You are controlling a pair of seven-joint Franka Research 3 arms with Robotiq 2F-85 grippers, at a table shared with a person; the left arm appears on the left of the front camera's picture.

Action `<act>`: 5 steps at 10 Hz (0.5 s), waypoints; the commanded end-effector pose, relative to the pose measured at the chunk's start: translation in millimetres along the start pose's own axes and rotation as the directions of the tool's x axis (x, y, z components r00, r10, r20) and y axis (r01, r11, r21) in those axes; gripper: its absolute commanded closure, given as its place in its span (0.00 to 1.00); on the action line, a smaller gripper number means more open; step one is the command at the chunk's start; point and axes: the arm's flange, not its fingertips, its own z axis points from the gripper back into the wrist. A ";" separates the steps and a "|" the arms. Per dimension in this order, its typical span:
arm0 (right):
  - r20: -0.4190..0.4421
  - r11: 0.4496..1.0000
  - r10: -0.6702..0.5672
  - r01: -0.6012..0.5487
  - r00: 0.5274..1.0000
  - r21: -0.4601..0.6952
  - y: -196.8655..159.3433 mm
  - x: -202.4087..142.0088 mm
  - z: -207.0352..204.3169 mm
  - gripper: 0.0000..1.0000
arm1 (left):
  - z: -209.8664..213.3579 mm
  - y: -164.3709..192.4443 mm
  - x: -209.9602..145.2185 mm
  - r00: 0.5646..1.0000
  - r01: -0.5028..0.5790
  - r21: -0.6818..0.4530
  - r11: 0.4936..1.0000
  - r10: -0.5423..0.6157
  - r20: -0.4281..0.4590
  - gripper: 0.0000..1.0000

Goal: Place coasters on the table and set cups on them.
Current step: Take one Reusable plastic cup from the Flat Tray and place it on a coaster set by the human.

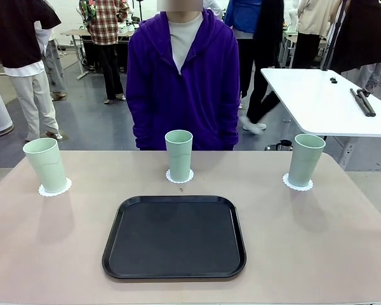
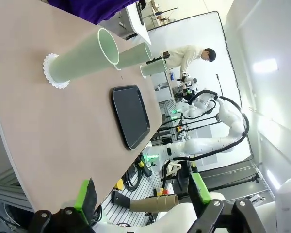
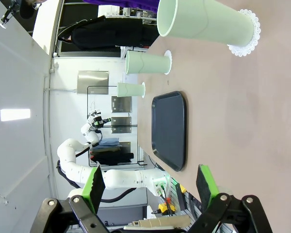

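Looks done, judging by the layout. Three coasters down on the tabletop (image 1: 317, 254), all on the far side of the black tray (image 1: 174, 237), each with a cup standing upright on it:
- beyond the tray's far-left corner, well apart: left coaster (image 1: 54, 188) under left cup (image 1: 45, 164)
- just beyond the tray's far edge, centred: middle coaster (image 1: 178, 176) under middle cup (image 1: 178, 155)
- beyond the tray's far-right corner, well apart: right coaster (image 1: 298, 183) under right cup (image 1: 305, 159)

Scalloped edges showing all round each base, so cups sit roughly centred. Tray bare, nothing left to move off it. Small dark speck between tray and middle coaster, can't tell what.

Left pincer (image 2: 141, 195) released, jaws wide, nothing between them, pulled back off the tabletop edge on the tray's near side. Right pincer (image 3: 151, 188) same: released, empty, back from the tray.

Person in purple standing behind the middle cup, hands not over the tabletop.

Left to do: nothing visible, maybe a nudge for centring at most.
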 end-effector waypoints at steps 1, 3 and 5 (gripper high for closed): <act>0.000 1.000 0.008 -0.008 1.000 0.009 0.1 -1.2 -0.4 0.00 | 1.1 0.2 -0.4 1.000 -0.010 -0.005 1.000 0.010 0.017 0.00; 0.000 1.000 0.008 -0.008 1.000 0.009 0.1 -1.2 -0.4 0.00 | 1.1 0.2 -0.4 1.000 -0.010 -0.005 1.000 0.010 0.017 0.00; 0.000 1.000 0.008 -0.008 1.000 0.009 0.1 -1.2 -0.4 0.00 | 1.1 0.2 -0.4 1.000 -0.010 -0.005 1.000 0.010 0.017 0.00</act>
